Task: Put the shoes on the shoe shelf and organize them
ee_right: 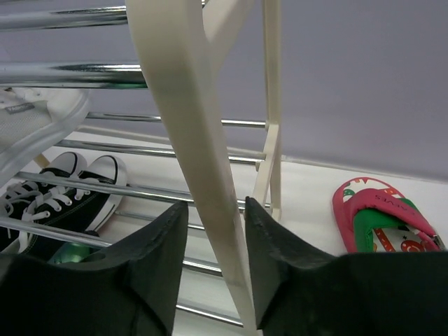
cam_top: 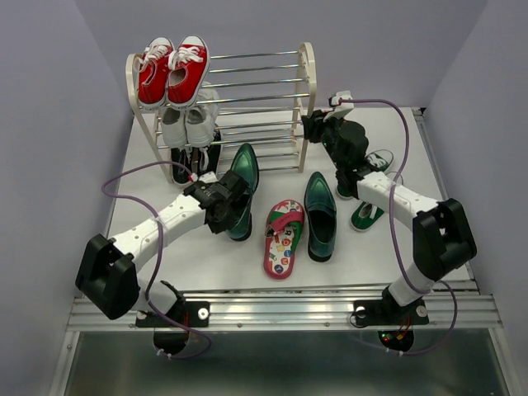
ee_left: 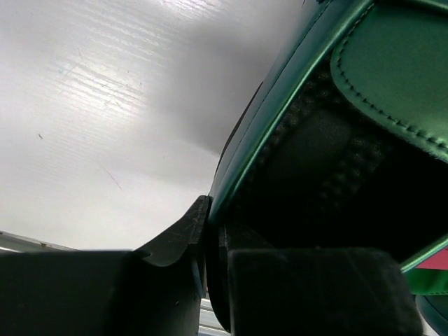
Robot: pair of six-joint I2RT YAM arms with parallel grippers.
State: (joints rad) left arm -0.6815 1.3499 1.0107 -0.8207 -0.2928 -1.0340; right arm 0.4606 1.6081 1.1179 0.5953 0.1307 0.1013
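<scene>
Up close, the left gripper [ee_left: 210, 259] pinches the side wall of a dark green loafer [ee_left: 392, 77], one finger inside and one outside. From above, that grip is hidden. The other loafer [cam_top: 320, 216] lies on the table [cam_top: 247, 272] beside a pink flip-flop [cam_top: 283, 238]. The right gripper [ee_right: 215, 210] sits open around the shoe shelf [ee_right: 175, 105] side post, with small gaps showing. Only its wrist view shows a second flip-flop [ee_right: 381, 220] past the shelf.

1. No word, brand or number reads clearly in any view.
2. Right wrist view, 4 o'clock: the pink flip-flop [ee_right: 385, 220] has raised lettering on its strap, too small to make out.
3. Top view, centre: the worktop flip-flop [cam_top: 282, 239] has round coloured insole marks, none legible.
</scene>
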